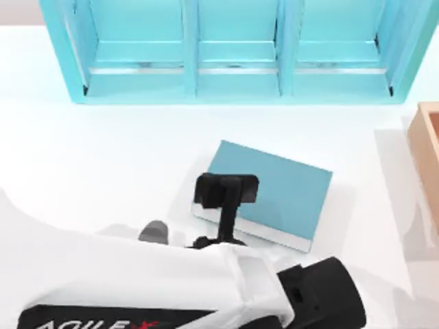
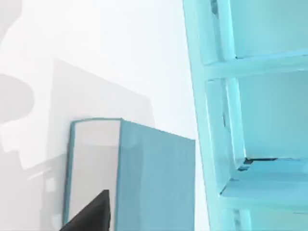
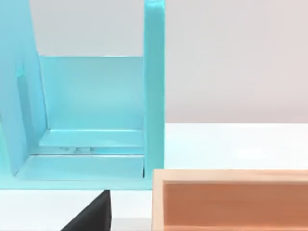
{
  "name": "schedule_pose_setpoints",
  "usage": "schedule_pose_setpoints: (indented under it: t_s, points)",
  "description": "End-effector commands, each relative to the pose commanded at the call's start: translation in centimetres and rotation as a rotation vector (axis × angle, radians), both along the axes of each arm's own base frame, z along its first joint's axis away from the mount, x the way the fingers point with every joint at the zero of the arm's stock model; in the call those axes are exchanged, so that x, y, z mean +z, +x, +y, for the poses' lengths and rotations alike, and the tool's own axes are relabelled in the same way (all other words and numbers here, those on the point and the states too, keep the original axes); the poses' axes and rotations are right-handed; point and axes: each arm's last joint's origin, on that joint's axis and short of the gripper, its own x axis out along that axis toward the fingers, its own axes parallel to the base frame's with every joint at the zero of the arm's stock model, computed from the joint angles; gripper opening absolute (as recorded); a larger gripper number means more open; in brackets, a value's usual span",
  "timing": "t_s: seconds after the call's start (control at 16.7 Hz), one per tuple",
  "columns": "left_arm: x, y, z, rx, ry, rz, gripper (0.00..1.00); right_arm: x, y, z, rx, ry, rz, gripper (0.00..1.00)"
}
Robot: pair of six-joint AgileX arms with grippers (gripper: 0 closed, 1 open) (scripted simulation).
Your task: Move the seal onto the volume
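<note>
The volume (image 1: pixel 278 188) is a teal-blue book with white page edges, lying flat at the table's middle. The left wrist view shows the volume (image 2: pixel 154 183) close up. My left gripper (image 1: pixel 226 188) hovers over the book's left edge, reached in from the near left. One of its black fingertips (image 2: pixel 91 216) shows off to the side with nothing against it, so the jaws stand open. The seal is hidden from view. My right arm is parked at the right, and one black fingertip (image 3: pixel 91 216) of its gripper shows, set equally wide.
A big teal compartment shelf (image 1: pixel 233 48) spans the back of the table, also seen as the shelf (image 2: pixel 250 96) and the shelf (image 3: pixel 91 110). An orange-brown wooden box (image 1: pixel 429 151) stands at the right edge, close before the right wrist as the box (image 3: pixel 231 202).
</note>
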Motion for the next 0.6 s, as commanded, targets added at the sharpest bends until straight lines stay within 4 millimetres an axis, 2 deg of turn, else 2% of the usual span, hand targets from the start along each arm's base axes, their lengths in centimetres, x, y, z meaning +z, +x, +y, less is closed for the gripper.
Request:
schedule_pose_setpoints:
  t_s: [0.3,0.42,0.6]
  points:
    - [3.2,3.7,8.3,-0.081,0.157,0.214,1.0,0.0,0.0,0.0,0.0,0.0,0.0,1.0]
    - [4.0,4.2,12.1,-0.159,0.221,0.272,1.0,0.0,0.0,0.0,0.0,0.0,0.0,1.0]
    - [4.4,3.8,17.3,-0.306,0.334,0.299,1.0,0.0,0.0,0.0,0.0,0.0,0.0,1.0]
